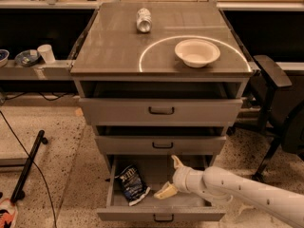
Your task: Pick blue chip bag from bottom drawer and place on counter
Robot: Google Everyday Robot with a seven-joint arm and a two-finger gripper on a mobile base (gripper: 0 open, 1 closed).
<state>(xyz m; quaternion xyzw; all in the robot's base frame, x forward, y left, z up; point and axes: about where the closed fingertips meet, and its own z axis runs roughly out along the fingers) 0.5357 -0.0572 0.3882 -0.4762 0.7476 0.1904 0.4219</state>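
You'll find the crinkled dark navy chip bag (131, 184) lying flat in the left half of the pulled-out deep grey metal bottom drawer (142, 216); judge it light, soft and slippery, so pinch its bunched middle rather than the thin white edge. Just right of it, inside the drawer, your cream two-finger tool (170, 177) is spread wide and empty. The white arm (247, 191) hides the drawer's right floor, and the lower finger isn't touching the bag
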